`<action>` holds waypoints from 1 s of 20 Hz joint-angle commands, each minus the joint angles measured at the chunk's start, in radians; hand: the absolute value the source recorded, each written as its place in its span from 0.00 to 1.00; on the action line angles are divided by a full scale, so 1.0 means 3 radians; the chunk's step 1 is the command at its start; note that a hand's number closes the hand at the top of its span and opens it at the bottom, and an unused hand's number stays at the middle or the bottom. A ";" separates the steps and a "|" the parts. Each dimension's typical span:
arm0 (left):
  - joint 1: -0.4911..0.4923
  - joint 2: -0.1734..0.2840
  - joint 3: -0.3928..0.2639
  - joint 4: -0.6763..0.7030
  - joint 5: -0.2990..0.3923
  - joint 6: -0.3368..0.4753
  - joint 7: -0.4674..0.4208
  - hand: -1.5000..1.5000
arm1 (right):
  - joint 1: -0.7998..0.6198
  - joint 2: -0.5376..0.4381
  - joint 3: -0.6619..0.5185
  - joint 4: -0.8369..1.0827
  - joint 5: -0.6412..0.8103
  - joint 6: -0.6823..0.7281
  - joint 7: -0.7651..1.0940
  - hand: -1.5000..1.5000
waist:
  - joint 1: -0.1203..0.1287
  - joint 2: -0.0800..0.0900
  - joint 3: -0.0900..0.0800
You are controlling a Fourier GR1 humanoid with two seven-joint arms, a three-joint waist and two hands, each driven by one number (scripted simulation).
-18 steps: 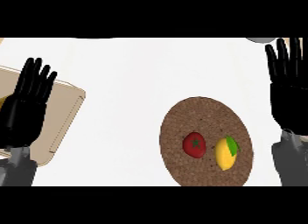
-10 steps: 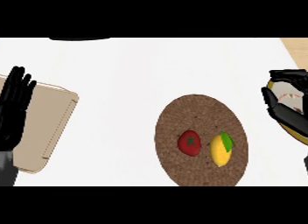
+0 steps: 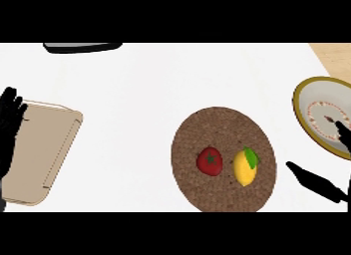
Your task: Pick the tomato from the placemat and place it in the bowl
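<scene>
While the black left hand (image 3: 3, 134) rests at the view's left edge with its fingers straight and pointing up, it lies over a beige rectangular board with rounded corners (image 3: 50, 149) that sits on the white tabletop (image 3: 178, 84). Nothing is held in that hand. Near the top edge, a dark, flat object (image 3: 83, 47) shows only in part, too cut off to identify.

Right of centre lies a round brown cork-textured placemat (image 3: 223, 127). On it sits the small red tomato with a green stem mark (image 3: 210, 161), slightly left of the mat's centre. Just beside the tomato, on its right, lies a yellow lemon with a green leaf (image 3: 245, 167); whether the two touch cannot be told.

Further right, the black right hand (image 3: 325, 182) comes in from the lower right corner, its thumb and fingers spread apart and holding nothing. It is near the placemat's right rim, apart from the tomato. One finger reaches up over the edge of a white round bowl with a gold rim (image 3: 311, 97), which stands at the right edge of the tabletop, well apart from the tomato.
</scene>
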 commanded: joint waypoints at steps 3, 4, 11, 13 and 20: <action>0.0026 0.0068 -0.0006 -0.0007 -0.0054 -0.0023 0.0031 0.50 | 0.0659 0.0260 0.0434 -0.0583 0.0979 -0.0431 0.0731 0.00 | 0.0070 -0.0003 0.0007; -0.0020 -0.0016 -0.0076 -0.0029 -0.0080 0.0025 0.0045 0.50 | 0.0665 0.0368 0.0527 -0.0708 0.1183 -0.0489 0.0883 0.00 | 0.0111 0.0014 0.0013; -0.0103 -0.0065 -0.0148 0.0056 -0.0131 -0.0015 0.0001 0.50 | 0.0831 0.0448 0.0694 -0.1717 0.2290 0.0317 0.2096 0.00 | 0.0256 0.0058 0.0014; -0.0221 -0.0072 -0.0216 -0.0016 -0.0135 -0.0032 0.0124 0.50 | 0.0714 0.0454 0.0779 -0.1922 0.2433 0.0813 0.2477 0.00 | 0.0312 0.0062 0.0023; -0.0360 -0.0126 -0.0280 0.0055 -0.0182 -0.0083 0.0057 0.50 | 0.0049 0.0620 0.1020 -0.1895 0.2328 0.2217 0.3444 0.00 | 0.0483 0.0097 0.0034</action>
